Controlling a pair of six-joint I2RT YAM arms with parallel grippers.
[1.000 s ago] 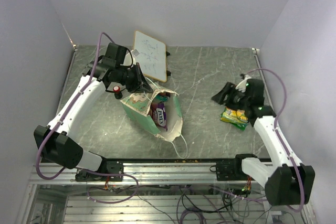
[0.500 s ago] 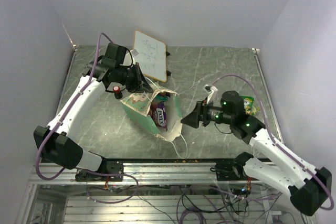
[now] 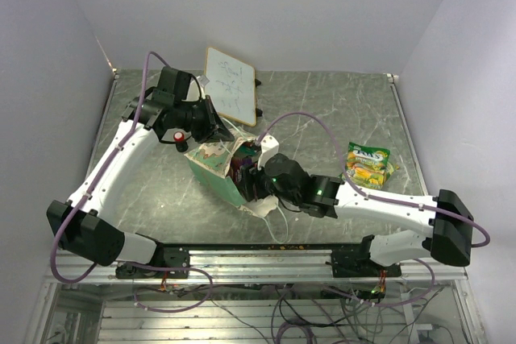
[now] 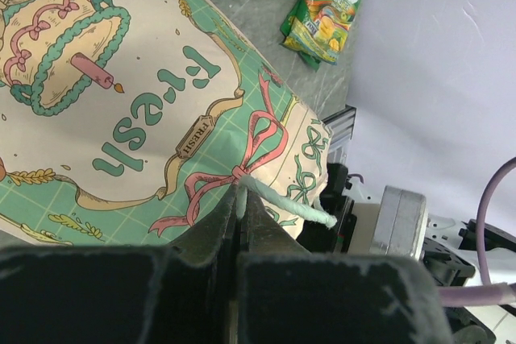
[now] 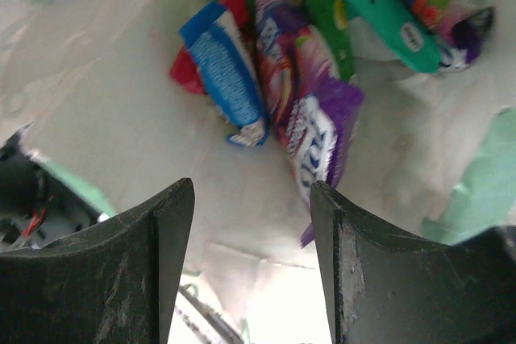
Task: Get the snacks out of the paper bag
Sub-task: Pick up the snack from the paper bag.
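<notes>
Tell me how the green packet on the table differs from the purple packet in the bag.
The green packet lies flat on the table; the purple packet sits inside the paper bag. The green packet carries orange and yellow print; the purple packet has white lettering and is wedged among other snacks. Both are small glossy packets.

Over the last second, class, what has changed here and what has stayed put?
The right gripper swung left across the table, away from the green snack packet lying far right, and reached into the paper bag mouth, jaws open over the snacks inside. Unchanged: the left gripper shut on the bag's cord handle, the bag, the whiteboard.
</notes>
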